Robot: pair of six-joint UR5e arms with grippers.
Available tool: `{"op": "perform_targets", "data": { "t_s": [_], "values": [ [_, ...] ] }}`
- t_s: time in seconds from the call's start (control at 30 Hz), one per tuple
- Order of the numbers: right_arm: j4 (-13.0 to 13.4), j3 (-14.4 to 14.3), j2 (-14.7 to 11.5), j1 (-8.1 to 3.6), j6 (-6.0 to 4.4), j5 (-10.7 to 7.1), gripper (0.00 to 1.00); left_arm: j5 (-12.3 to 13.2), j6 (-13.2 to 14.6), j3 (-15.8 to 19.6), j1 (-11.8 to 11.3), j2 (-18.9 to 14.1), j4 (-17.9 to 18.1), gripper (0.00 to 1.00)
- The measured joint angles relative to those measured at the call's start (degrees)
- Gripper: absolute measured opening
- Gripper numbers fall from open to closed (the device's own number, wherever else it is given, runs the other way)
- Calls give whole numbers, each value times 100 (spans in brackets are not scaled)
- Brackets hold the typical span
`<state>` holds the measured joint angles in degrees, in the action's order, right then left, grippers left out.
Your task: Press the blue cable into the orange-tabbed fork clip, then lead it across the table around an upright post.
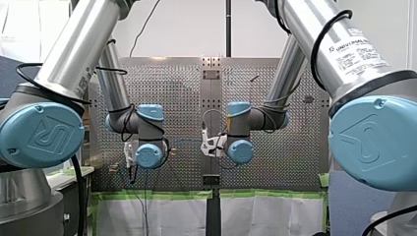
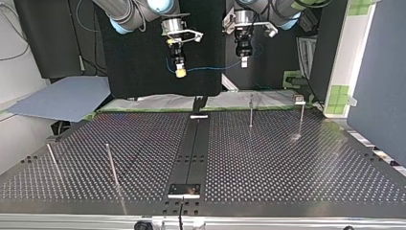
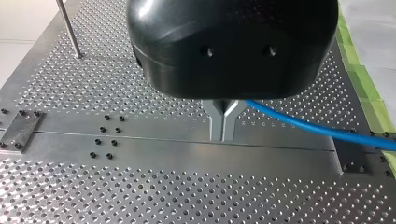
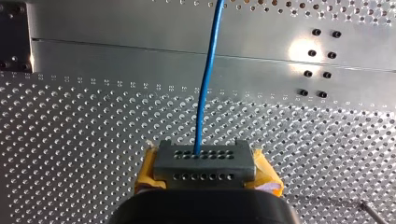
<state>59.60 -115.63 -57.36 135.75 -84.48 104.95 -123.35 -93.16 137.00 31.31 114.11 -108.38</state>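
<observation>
The blue cable [image 2: 210, 68] hangs in a shallow sag between my two grippers, high above the table's far edge in the top view. My left gripper [image 3: 222, 127], black with metal fingers, is shut on the cable [image 3: 299, 122], which leaves the fingers sideways. My right gripper [image 4: 204, 161] has yellow pads shut around a grey block, and the cable [image 4: 208, 70] runs straight ahead out of it. In the top view my right gripper [image 2: 180, 72] is at the left and my left gripper [image 2: 244, 60] at the right. No orange-tabbed clip shows clearly.
Thin upright posts stand on the perforated table: two far right [image 2: 251, 110] [image 2: 301, 116], two near left [image 2: 111, 164] [image 2: 52, 160]. A dark rail [image 2: 197, 143] runs down the middle. A small fitting [image 2: 299, 99] sits at the far right edge. Another post [image 3: 69, 28] shows beyond my left gripper.
</observation>
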Motion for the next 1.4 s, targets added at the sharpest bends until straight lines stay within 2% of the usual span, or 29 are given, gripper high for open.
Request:
{"op": "perform_targets", "data": {
  "t_s": [0.4,0.5,0.67,0.87,1.4],
  "values": [
    [0,0,0,-2,0,2,0,15,0,2,-23,12,18,0],
    [0,5,8,-2,8,7,0,52,0,6,-75,93,42,0],
    [0,15,157,-1,95,31,0,68,0,8,-102,321,51,0],
    [0,18,207,-1,113,35,0,70,0,9,-105,533,53,0],
    [0,18,210,0,114,35,0,70,0,9,-106,562,53,0]
  ]
}}
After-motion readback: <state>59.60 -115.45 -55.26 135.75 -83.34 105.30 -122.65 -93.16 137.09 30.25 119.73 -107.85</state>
